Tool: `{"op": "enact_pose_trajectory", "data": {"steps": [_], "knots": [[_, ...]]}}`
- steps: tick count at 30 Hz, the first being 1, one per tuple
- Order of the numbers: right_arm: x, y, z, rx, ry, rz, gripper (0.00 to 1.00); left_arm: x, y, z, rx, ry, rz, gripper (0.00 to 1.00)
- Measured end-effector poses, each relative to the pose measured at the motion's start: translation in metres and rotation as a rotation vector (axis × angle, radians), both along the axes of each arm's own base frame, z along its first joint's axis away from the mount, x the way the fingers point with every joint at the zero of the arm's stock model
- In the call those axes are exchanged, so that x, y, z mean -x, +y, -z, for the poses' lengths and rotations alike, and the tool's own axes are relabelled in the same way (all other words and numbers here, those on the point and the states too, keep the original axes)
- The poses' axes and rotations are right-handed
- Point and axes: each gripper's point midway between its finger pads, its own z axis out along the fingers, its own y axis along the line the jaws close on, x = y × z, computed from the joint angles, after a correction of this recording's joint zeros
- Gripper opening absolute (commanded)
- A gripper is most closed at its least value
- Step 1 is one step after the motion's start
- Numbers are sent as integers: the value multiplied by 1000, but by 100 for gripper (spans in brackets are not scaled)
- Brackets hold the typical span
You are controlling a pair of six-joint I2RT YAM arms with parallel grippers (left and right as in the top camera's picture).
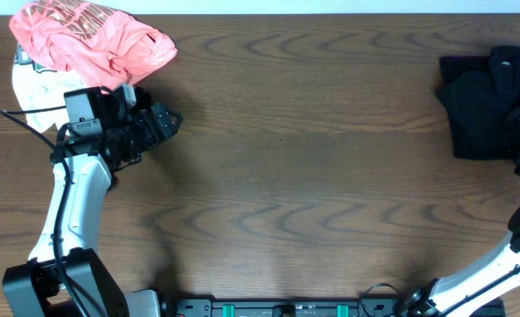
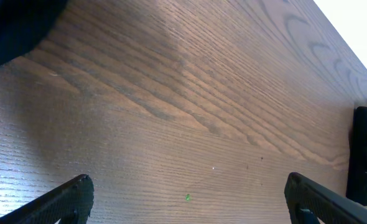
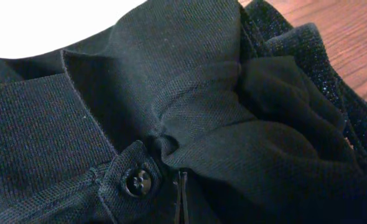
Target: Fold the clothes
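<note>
The right gripper (image 3: 182,190), closed tight on a pucker of the black garments (image 1: 485,101) at the right edge of the table (image 1: 286,176), seems to be settling one in place, the left gripper (image 1: 170,121) gapes empty near the coral-pink tee (image 1: 92,35), and the next move calls for letting go of the black piece there.

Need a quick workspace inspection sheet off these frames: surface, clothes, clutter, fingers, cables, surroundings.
Surface: wooden table, bare across the middle.
Job's things: coral-pink tee over white garment, far left; black clothes bunched, far right.
Clutter: nothing seen.
Grippers: left gripper open, empty, over bare wood beside the tee; right gripper fingers shut, apparently pinching the black clothes.
Cables: black cable looped at the left arm's wrist.
Surroundings: white beyond far edge; arm base rail at near edge.
</note>
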Motion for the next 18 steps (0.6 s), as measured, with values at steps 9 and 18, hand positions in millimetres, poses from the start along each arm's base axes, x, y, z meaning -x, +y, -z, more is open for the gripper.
{"op": "enact_pose_trajectory", "data": {"steps": [9,18], "knots": [[7,6,-91,98,-101,-6,1,0,0,0,0,0,0,98],[27,44,-154,211,-40,1,1,0,0,0,0,0,0,98]]}}
